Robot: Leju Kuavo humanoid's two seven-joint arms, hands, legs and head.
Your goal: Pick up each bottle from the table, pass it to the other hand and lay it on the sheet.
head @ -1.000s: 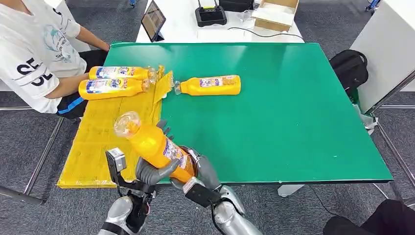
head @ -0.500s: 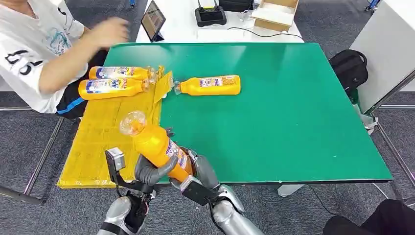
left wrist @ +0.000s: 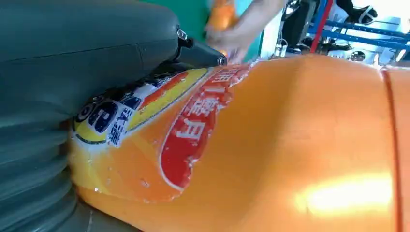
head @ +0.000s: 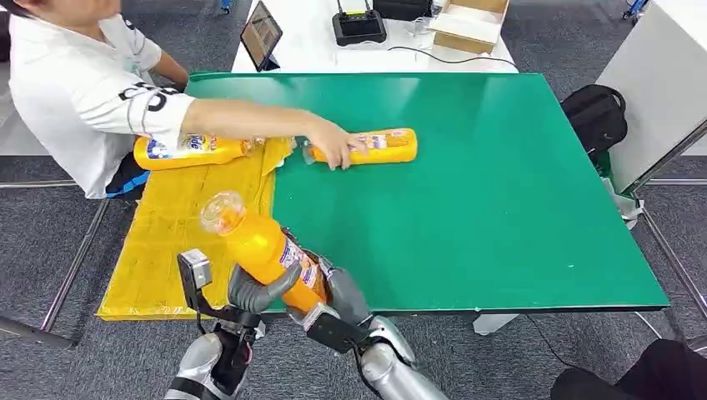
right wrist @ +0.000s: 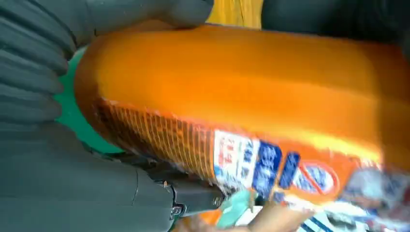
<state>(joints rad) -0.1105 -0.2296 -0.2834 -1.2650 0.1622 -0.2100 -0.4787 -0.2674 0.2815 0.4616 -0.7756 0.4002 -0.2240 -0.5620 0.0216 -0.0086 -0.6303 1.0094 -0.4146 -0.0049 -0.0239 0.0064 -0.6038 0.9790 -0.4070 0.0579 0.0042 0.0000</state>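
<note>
Person's hand now on far bottle; held bottle unchanged.

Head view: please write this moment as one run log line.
phase: handover | orange bottle: held by left robot hand and right robot hand | person's hand: on far bottle

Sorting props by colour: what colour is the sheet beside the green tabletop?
Yellow; the sheet shows best in the head view.

Two silver metal arms, each ending in a grey many-fingered left hand and right hand. Thick grey thumbs, darker fingers, ribbed grey cover behind each palm. Small grey camera box on a black bracket at the left wrist; black wrist block with pale label on the right.
</note>
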